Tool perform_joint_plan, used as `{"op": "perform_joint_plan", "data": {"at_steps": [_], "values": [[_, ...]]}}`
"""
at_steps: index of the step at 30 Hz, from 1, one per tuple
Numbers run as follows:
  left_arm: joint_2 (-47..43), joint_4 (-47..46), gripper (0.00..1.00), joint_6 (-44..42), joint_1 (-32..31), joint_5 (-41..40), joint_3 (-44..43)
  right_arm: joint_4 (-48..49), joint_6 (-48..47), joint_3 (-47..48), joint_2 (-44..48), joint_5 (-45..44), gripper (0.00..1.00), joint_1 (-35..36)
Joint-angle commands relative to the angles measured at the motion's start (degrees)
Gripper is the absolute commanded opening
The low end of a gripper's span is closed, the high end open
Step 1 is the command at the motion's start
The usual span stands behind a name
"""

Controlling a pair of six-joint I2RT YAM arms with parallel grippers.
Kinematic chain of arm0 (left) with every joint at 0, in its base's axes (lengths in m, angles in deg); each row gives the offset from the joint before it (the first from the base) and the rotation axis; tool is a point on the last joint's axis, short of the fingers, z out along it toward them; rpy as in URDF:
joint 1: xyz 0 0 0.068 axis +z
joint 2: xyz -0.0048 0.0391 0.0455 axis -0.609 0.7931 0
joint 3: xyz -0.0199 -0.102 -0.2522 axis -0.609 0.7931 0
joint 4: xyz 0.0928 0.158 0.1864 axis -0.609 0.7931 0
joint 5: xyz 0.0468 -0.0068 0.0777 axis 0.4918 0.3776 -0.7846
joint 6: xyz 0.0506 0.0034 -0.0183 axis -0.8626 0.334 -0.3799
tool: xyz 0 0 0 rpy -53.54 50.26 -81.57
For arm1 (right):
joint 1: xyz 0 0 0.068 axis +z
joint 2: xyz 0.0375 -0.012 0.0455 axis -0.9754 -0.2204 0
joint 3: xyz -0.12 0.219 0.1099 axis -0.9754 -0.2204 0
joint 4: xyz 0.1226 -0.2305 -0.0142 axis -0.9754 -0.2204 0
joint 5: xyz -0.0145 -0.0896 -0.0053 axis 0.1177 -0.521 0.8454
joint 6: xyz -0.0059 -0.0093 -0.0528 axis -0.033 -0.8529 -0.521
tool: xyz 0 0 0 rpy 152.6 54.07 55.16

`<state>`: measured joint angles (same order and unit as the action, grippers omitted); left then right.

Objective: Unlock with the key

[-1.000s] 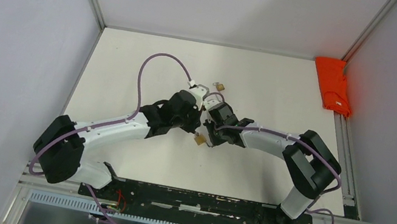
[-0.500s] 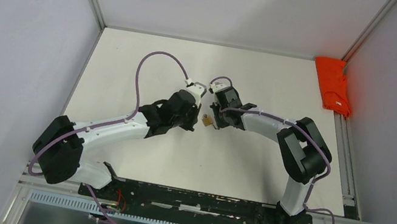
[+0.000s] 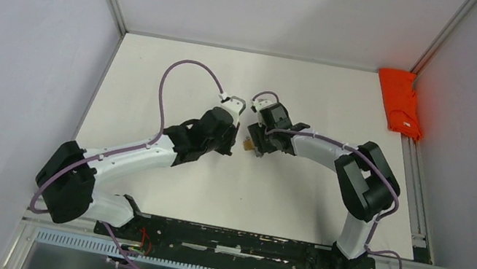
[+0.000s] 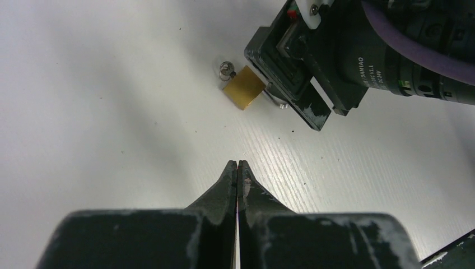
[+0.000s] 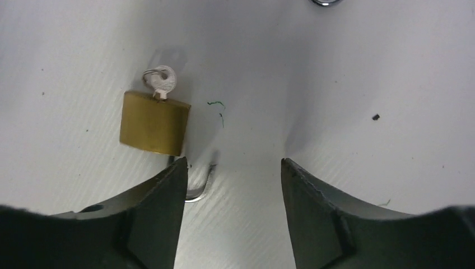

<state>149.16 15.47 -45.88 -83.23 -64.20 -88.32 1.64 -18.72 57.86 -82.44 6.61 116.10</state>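
Fingers (image 5: 159, 207) of the right gripper (image 5: 232, 165) now stand wide apart with nothing between them; a second ago they were clamped shut and the padlock hung between the two arms, lower in the top view. The padlock (image 5: 154, 123) now lies flat on the table (image 5: 347, 89), left of centre in the right wrist view, just above the left-hand fingertip and apart from it. The key (image 5: 162, 81) sits in the lock's upper edge with its ring on the table. A bent piece of shackle (image 5: 200, 182) shows below the body, beside the fingertip. It has sprung free, since its free end is out of the body.

The left gripper (image 4: 238, 165) has its fingers (image 4: 227, 188) pressed together, empty, pointing at the padlock from well short of it.

So the right arm has let the lock go. That suggests the turning step is over.
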Motion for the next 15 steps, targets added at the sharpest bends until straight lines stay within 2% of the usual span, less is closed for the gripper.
{"op": "perform_joint_plan", "data": {"at_steps": [1, 2, 4, 5, 11, 15], "values": [[-2.54, 0.59, 0.02, 0.15, 0.16, -2.52, -1.75, -1.49, -1.01, 2.96, 5.01, -1.8, 0.7, -0.2], [-2.96, 0.98, 0.02, 0.05, 0.19, -3.11, -1.79, -1.94, -1.11, 3.5, 6.46, -2.43, 0.77, -0.17], [-4.15, 1.66, 0.02, -0.23, 0.13, -4.42, -1.9, -2.86, -1.06, 4.56, 9.5, -3.54, 0.8, -0.35], [-4.7, 2.02, 0.03, -0.44, 0.18, -5.01, -2.0, -3.01, -1.04, 4.8, 11.39, -4.06, 0.86, -0.43], [-7.33, 3.86, 0.04, -1.19, 0.19, -7.61, -3.69, -9.19, -0.34, 8.4, 18.62, -10.27, 0.89, -0.54], [-9.09, 4.22, 0.04, -1.31, 0.18, -8.5, -4.25, -8.5, -0.32, 5.13, 24.17, -12.71, 0.89, -0.51]]}}
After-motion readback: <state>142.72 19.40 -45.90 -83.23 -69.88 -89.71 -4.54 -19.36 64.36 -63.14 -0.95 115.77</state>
